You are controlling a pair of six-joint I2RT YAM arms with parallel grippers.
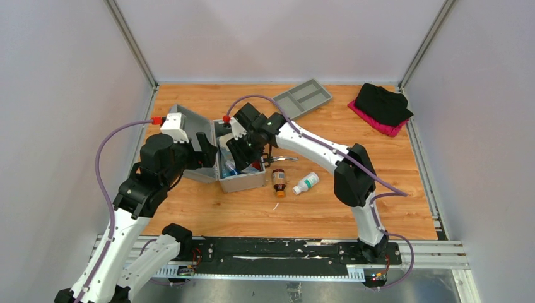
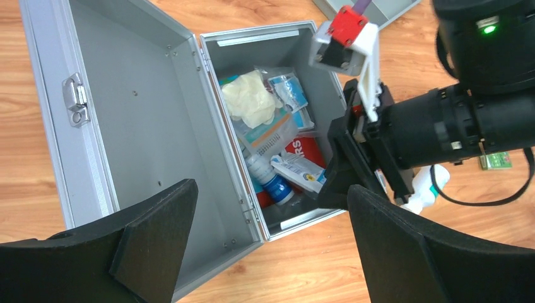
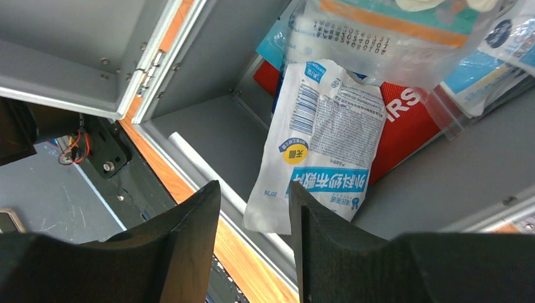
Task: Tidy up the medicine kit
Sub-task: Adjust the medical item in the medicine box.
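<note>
While the kit (image 1: pixel 243 180) lies open on the table (image 1: pixel 378 208), left of centre, the right gripper (image 3: pixel 254 196) hangs inside, jaws parted at a white packet's (image 3: pixel 328 145) end. The left gripper (image 2: pixel 271 192) hovers wide open above.

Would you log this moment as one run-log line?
medicine kit: lid open; right gripper: open above white sachet inside; left gripper: open above kit; outside: amber bottle, white bottle

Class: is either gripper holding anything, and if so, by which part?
Nothing is held. The left gripper hangs open over the medicine kit. The right gripper has its jaws apart on either side of the white packet's lower edge, not pinching it.
</note>
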